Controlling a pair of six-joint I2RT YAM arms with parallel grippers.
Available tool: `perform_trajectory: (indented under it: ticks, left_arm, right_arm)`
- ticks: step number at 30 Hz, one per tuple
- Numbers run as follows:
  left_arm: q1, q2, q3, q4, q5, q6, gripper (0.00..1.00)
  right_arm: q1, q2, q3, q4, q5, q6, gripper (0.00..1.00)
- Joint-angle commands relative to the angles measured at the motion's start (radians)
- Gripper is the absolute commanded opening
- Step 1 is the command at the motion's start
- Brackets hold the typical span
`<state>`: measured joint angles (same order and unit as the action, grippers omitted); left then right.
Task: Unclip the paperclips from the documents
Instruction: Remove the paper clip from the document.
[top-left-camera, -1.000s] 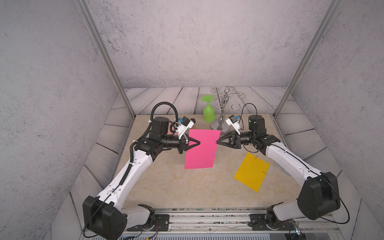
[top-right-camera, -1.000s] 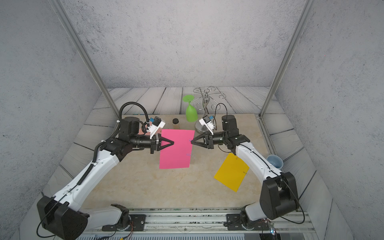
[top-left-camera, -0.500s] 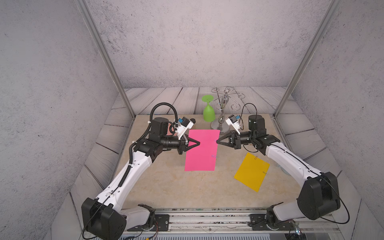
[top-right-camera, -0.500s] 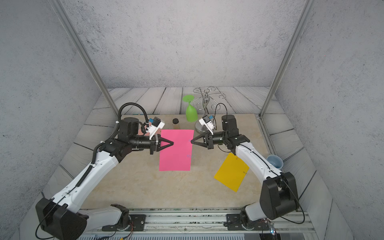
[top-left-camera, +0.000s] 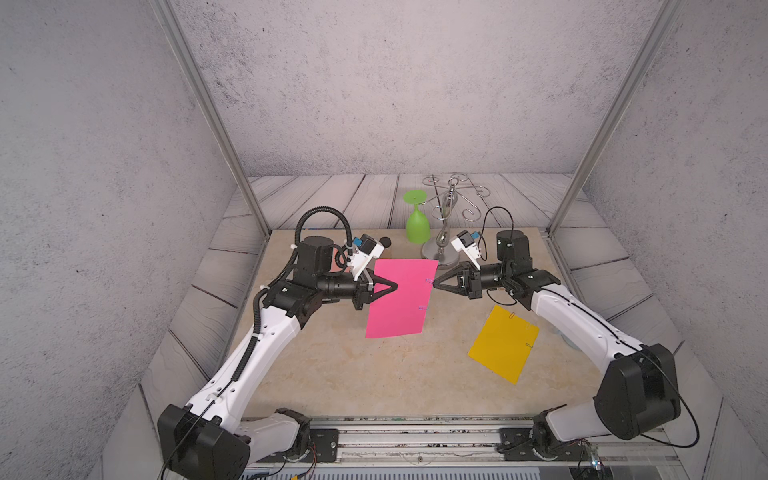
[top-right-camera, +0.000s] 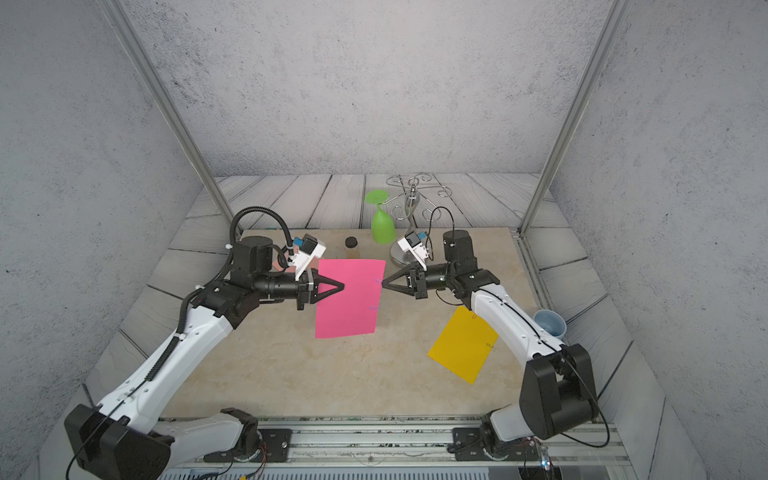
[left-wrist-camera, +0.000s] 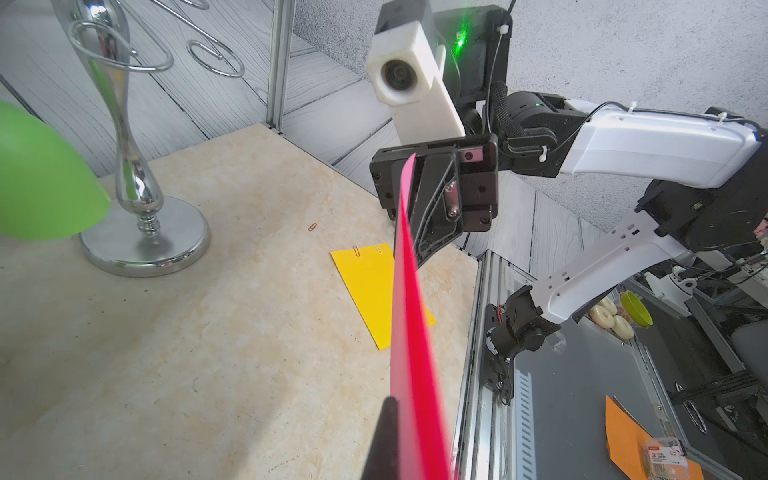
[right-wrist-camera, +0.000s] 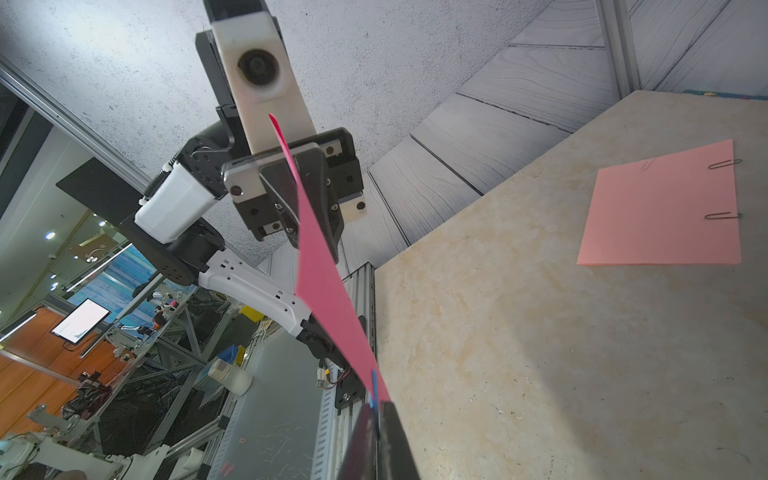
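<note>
Magenta document hangs over the table: we clench our left gripper on one edge, our right gripper on its bluish paperclip opposite.

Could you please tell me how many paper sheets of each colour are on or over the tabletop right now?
Magenta sheet: 1
Yellow sheet: 1
Salmon pink sheet: 1
Total: 3
</note>
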<state>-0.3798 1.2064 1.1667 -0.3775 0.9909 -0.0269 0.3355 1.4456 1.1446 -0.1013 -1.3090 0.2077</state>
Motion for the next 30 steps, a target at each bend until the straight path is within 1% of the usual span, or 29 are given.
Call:
perform_trajectory:
  ticks: [1, 6, 23, 30]
  left_arm:
    - [0.012, -0.015, -0.003, 0.008, 0.008, 0.007, 0.0]
    - [0.013, -0.015, -0.004, 0.006, 0.007, 0.007, 0.0]
    - [0.035, -0.025, 0.004, -0.002, 0.003, 0.012, 0.0]
    - [0.045, -0.033, 0.001, -0.011, -0.017, 0.019, 0.0]
  right_arm:
    - [-0.004, 0.016, 0.022, -0.019, -0.017, -0.013, 0.06]
    - [-0.004, 0.011, 0.024, -0.031, -0.013, -0.023, 0.01]
    - [-0.007, 0.019, 0.031, -0.081, -0.003, -0.068, 0.0]
    - [-0.036, 0.017, 0.024, -0.123, 0.033, -0.098, 0.0]
